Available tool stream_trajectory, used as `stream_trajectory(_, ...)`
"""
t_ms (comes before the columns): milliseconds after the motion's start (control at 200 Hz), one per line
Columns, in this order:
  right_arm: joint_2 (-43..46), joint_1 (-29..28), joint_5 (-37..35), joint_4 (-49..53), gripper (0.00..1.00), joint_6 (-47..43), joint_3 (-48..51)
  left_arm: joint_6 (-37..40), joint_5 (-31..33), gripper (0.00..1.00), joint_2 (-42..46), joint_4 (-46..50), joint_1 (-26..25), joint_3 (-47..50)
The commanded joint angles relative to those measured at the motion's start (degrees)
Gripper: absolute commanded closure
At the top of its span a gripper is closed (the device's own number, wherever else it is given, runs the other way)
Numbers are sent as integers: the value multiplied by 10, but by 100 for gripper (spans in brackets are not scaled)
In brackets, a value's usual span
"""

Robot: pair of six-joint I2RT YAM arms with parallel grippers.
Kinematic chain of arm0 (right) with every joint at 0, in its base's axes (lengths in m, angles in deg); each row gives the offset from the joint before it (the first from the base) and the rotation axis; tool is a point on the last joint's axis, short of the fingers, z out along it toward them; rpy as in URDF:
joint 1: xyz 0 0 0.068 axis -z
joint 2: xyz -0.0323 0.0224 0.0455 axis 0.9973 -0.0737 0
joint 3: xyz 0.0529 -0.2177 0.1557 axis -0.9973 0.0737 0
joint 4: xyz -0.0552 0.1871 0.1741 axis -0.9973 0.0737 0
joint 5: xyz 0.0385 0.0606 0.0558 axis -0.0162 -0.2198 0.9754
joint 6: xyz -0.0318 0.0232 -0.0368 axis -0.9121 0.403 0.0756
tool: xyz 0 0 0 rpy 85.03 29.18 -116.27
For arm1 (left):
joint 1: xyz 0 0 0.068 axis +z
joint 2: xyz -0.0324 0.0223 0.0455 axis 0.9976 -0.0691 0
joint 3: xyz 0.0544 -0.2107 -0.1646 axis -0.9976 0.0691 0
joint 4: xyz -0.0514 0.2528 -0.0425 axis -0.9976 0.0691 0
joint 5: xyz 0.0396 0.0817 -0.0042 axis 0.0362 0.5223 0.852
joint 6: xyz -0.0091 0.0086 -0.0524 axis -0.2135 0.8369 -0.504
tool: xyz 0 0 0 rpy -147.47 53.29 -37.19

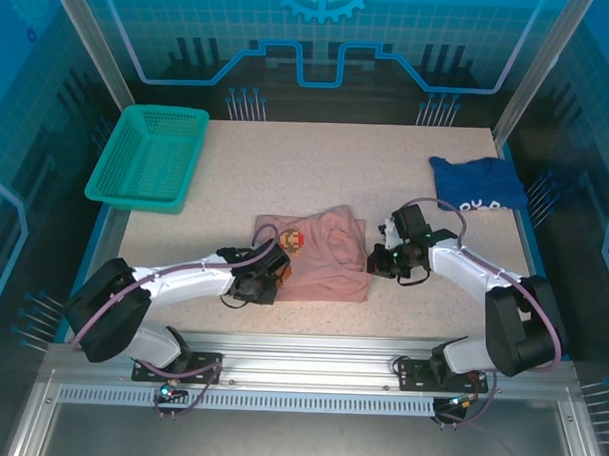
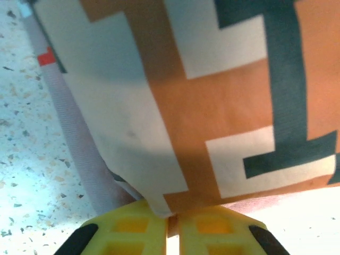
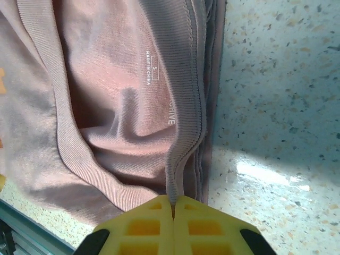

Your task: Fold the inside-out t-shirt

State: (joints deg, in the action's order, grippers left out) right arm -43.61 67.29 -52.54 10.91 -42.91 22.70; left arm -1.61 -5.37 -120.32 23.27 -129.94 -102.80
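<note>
- The inside-out t-shirt (image 1: 323, 259) lay bunched into a rough rectangle on the worktop (image 1: 317, 158), near the front edge and between my two arms. Its print patch (image 1: 290, 239) sat at the left side.
- My left jaws were closed on the shirt's left edge. In the left wrist view, my yellow pads (image 2: 130, 231) met with the printed cloth (image 2: 212, 106) pinched between them.
- My right jaws were closed on the right edge. The ribbed collar band (image 3: 183, 133) ran down into the seam between the pads (image 3: 143, 226), just beside the printed size label (image 3: 153, 66).
- I judged this to be the start of a fold, with both edges taken and nothing lifted yet.
- To do it well, I needed both arms to rise together at the same height, so the cloth hung flat between them and did not twist.
- On the right I seemed to hold only the collar band. Several layers were stacked just beside it, so I judged a gentle lift wise in case the lower ones dragged or slipped.
- I needed to keep the fold over the bare middle of the worktop, well apart from the teal basket (image 1: 135, 198) at the far left and the dark blue shirt (image 1: 478, 182) at the far right.
</note>
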Motion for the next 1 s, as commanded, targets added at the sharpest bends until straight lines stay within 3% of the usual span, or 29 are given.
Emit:
stream_trajectory(0, 29, -4, -7, 40, 97, -3, -25, 3, 21, 97, 22, 24, 10, -1)
stream_trajectory(410, 56, 20, 13, 97, 97, -26, -63, -3, 16, 100, 114, 61, 30, 25)
stream_trajectory(705, 37, -5, 65, 74, 89, -18, 1, -23, 14, 100, 111, 66, 33, 45)
stream_trajectory(820, 12, -21, 80, 62, 82, -18, 23, -20, 17, 83, 113, 69, 34, 38)
stream_trajectory(995, 9, -17, -5, 126, 67, -61, -17, -12, 28, 57, 156, 82, 34, 16)
